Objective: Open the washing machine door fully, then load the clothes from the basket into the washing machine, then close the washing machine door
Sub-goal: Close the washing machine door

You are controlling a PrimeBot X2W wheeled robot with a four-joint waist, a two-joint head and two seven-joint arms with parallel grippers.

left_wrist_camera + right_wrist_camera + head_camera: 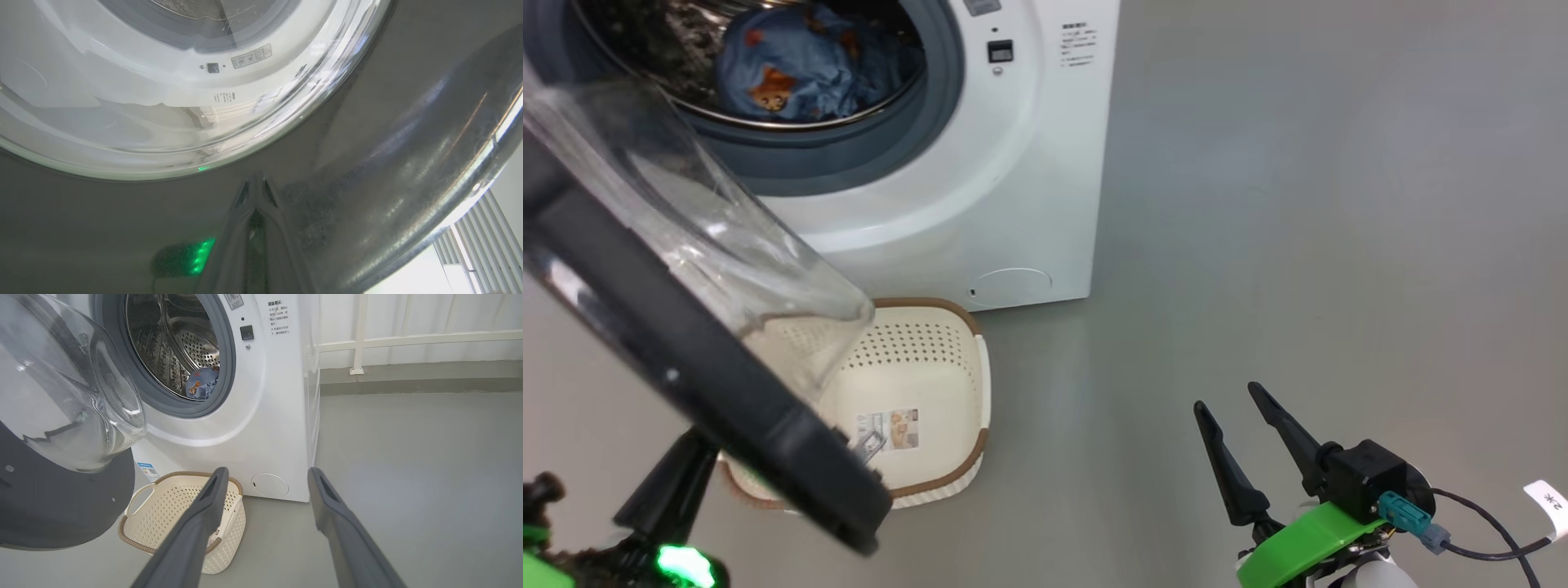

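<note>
- Left tool: the left wrist view shows its two dark fingers pressed together, clenched on nothing, tips right at the door's glossy black ring. I cannot tell whether they touch it. The head view shows just one finger, tucked under the door's lower edge.
- Right tool: released, its two fingers spread wide and holding nothing, hanging above the grey floor well apart from the basket.
- Door: one, swung open to the left of the machine, a wide black ring around a clear bulging glass bowl.
- Basket: one, cream, perforated, brown-rimmed, on the floor just in front of the machine. The head view shows its bottom bare but for one label sticker; the right wrist view shows a side handle.
- Washing machine: one, white, with a round flap at lower right; the right wrist view adds a blue sticker.
- Clothes: a light-blue bundle with orange figures, lying in the steel drum; the pieces cannot be counted.
- White railing behind, seen from the right wrist.
</note>
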